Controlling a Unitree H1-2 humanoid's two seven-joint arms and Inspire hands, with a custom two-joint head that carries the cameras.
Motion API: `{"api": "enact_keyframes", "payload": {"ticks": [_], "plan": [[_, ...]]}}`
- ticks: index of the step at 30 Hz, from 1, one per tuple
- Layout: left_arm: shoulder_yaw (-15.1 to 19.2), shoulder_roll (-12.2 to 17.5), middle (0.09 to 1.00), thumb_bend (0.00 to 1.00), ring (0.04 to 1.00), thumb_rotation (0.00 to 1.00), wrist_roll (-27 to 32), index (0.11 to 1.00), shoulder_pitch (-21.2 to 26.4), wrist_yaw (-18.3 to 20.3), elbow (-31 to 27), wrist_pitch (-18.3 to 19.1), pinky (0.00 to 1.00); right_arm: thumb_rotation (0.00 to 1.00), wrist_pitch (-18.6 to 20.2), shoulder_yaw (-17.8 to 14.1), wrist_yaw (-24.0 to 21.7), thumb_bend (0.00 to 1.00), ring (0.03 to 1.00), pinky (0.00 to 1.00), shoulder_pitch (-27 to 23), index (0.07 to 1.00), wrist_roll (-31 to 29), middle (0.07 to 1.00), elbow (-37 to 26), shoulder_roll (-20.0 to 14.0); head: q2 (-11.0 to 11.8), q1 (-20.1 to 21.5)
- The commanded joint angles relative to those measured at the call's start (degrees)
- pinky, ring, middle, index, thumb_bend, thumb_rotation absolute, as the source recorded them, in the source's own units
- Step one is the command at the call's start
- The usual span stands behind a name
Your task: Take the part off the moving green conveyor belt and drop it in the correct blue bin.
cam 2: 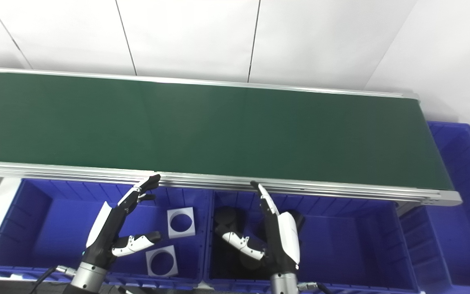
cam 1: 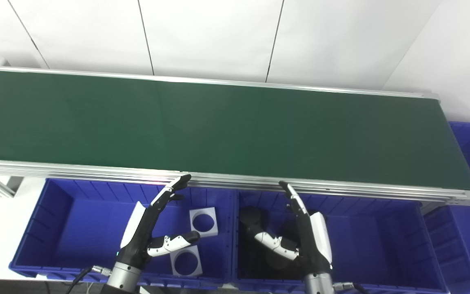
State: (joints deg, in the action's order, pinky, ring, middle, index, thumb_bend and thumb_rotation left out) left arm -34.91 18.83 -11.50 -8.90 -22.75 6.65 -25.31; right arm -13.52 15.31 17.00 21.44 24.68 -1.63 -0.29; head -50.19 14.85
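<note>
No part shows on the long dark-green conveyor belt (cam 1: 218, 126), at twelve o'clock from both spread, empty hands, left hand (cam 1: 153, 228) and right hand (cam 1: 300, 232), seemingly equally near.

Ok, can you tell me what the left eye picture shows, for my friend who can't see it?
Two robot hands, the left hand and the right hand, wait open above two blue bins, just in front of a long green conveyor belt with nothing on it. The left bin holds two white square parts with round holes; the right bin holds dark parts.
</note>
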Motion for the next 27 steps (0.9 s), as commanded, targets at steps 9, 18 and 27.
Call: {"api": "enact_keyframes", "payload": {"ticks": [9, 18, 27], "plan": [[0.10, 0.49, 0.897, 0.68, 0.860, 0.70, -0.36, 0.878, 0.74, -0.29, -1.17, -1.61, 0.76, 0.63, -12.16, -0.98, -0.03, 0.72, 0.859, 0.81, 1.33, 0.906, -4.88, 0.857, 2.11, 1.08, -0.13, -0.03], [0.13, 0.73, 0.902, 0.68, 0.867, 0.71, -0.61, 0.882, 1.02, -0.34, -0.48, -1.61, 0.78, 0.63, -11.62, -1.64, -0.57, 0.70, 0.872, 0.82, 2.52, 0.914, -4.48, 0.868, 2.48, 1.99, 0.12, 0.78], [0.70, 0.59, 0.904, 0.68, 0.874, 0.70, 0.24, 0.881, 0.61, 1.24, -0.50, -1.61, 0.79, 0.63, -11.60, -2.38, -1.19, 0.68, 0.884, 0.85, 2.83, 0.914, -4.38, 0.873, 2.39, 1.83, 0.67, 0.77]]}}
